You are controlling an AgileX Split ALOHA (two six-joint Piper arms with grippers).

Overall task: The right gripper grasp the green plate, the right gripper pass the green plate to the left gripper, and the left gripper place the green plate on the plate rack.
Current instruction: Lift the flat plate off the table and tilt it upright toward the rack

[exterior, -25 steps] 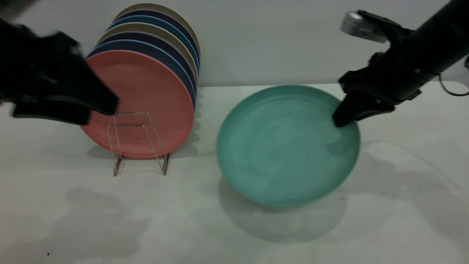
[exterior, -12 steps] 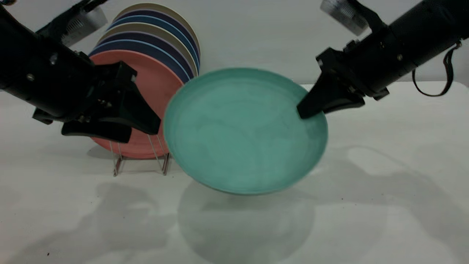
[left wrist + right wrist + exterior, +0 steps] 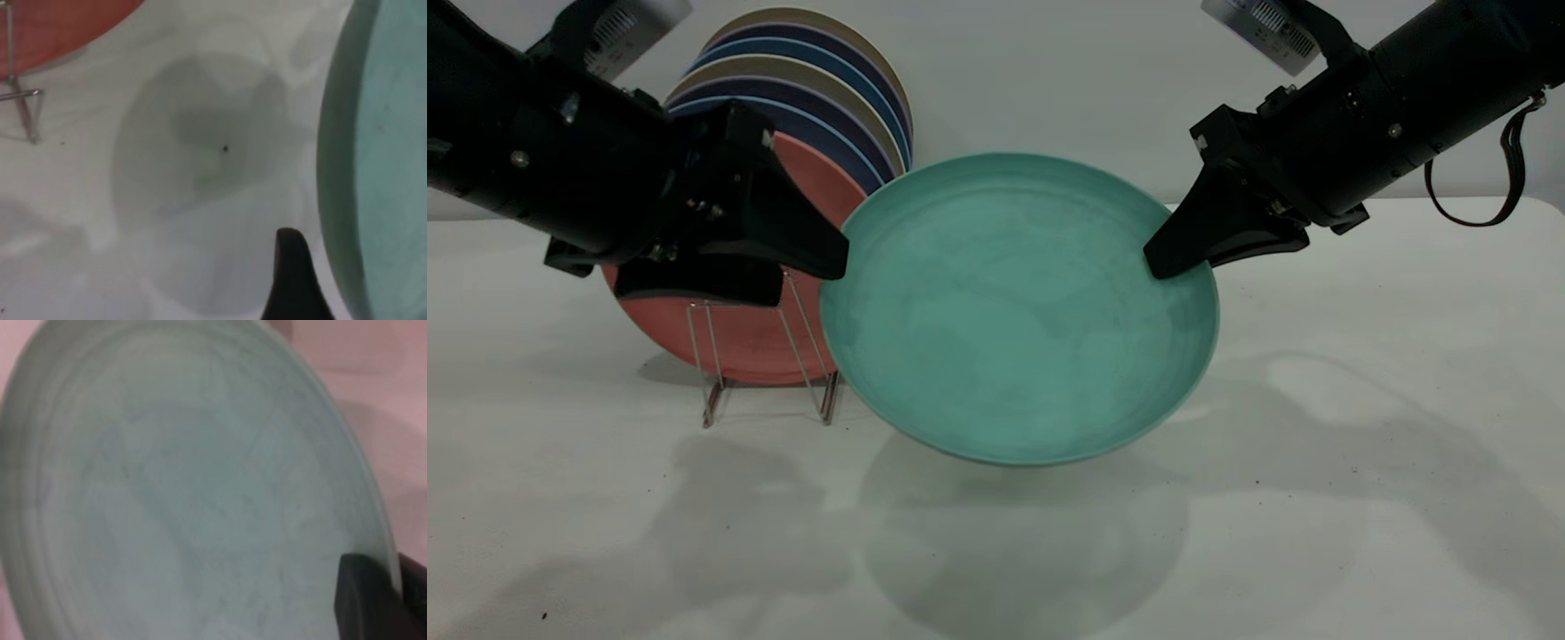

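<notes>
I hold the round teal-green plastic plate (image 3: 1018, 307) tilted in the air above the white counter (image 3: 1360, 498), my black wedge-jawed right gripper (image 3: 1172, 258) clenched on its upper rim on the side away from the thin silver wire plate rack (image 3: 760, 351). My black left gripper (image 3: 805, 271), jaws spread, sits at the plate's rack-side rim, in front of the salmon-pink plate (image 3: 751, 342) standing in that rack.

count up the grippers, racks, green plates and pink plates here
grippers: 2, the left gripper and the right gripper
plate rack: 1
green plate: 1
pink plate: 1
total: 5
</notes>
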